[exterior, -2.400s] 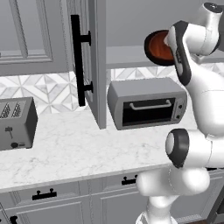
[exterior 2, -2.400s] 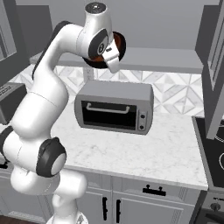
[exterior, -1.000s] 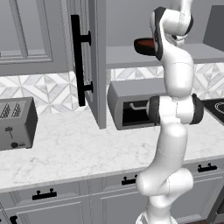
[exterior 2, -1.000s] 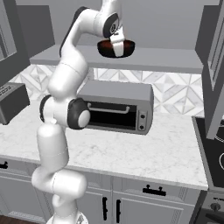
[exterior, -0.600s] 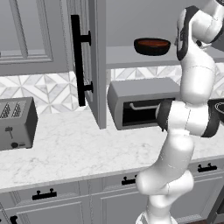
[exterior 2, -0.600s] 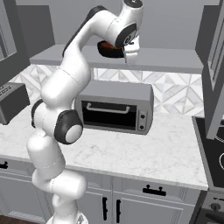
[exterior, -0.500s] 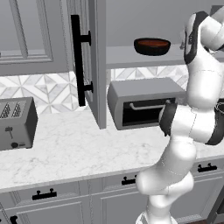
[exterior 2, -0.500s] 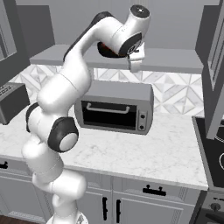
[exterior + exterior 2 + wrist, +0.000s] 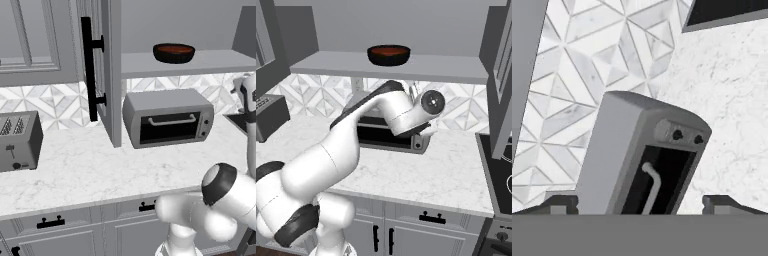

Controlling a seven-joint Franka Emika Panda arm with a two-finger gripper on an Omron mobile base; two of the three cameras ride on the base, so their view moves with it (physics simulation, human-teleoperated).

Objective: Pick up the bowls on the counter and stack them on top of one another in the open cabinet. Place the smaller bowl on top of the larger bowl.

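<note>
The smaller bowl (image 9: pixel 388 50), glossy reddish-brown, rests inside the larger bowl (image 9: pixel 387 60), which is black. The stack stands on the flat grey shelf (image 9: pixel 446 68) of the open cabinet. From the left base view the brown bowl (image 9: pixel 173 48) and the black bowl (image 9: pixel 173 57) sit on the same shelf, right of the panelled door (image 9: pixel 109 70). My gripper (image 9: pixel 641 204) is open, its dark fingertips (image 9: pixel 562 203) far apart with nothing between them. It hangs well below the shelf, looking at the toaster oven.
A grey toaster oven (image 9: pixel 167 118) stands on the white marble counter (image 9: pixel 90 165) under the shelf. A toaster (image 9: pixel 17 141) sits at the far left. The door's long black bar handle (image 9: pixel 89 70) juts out. A dark cooktop (image 9: pixel 501 160) lies to the right.
My gripper has opened and let go of the brown bowl, which stays on the black one. The arm has drawn back from the shelf and swung down to the right.
</note>
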